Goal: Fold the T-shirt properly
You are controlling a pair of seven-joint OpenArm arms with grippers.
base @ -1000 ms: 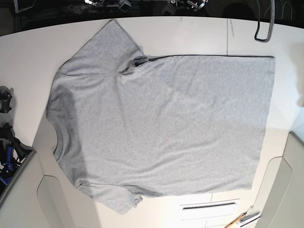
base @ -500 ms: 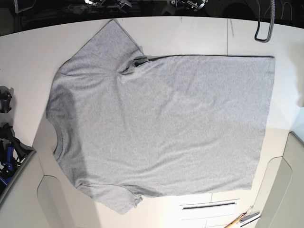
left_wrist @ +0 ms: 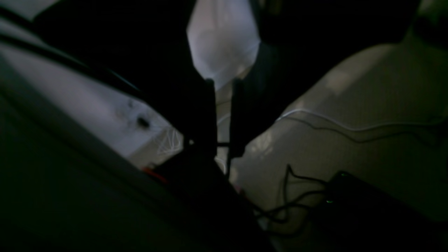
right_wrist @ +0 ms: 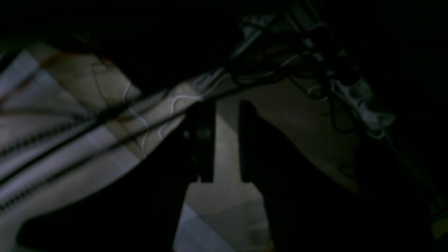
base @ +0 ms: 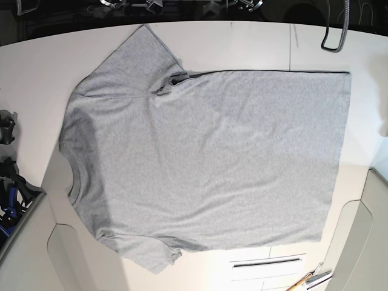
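The heather-grey T-shirt (base: pixel 206 163) lies spread flat on the white table (base: pixel 242 42) in the base view, with its neck to the left and its hem to the right. The upper sleeve points to the far edge, and the lower sleeve is bunched near the front. No lettering shows. Neither gripper shows in the base view. In the dark left wrist view, my left gripper (left_wrist: pixel 224 84) has a narrow gap between its fingers and holds nothing. My right gripper (right_wrist: pixel 225 108) has a wider gap and is also empty. Both are off the shirt.
A dark cable loop (base: pixel 333 36) hangs at the table's far right edge. Black and blue clamps (base: pixel 9 182) sit at the left edge. A slot (base: pixel 267 262) and small tools (base: pixel 309 280) lie near the front. Both wrist views show cables on the floor.
The shirt has not moved. The cable loop and the dark arm parts along the far edge have shifted slightly.
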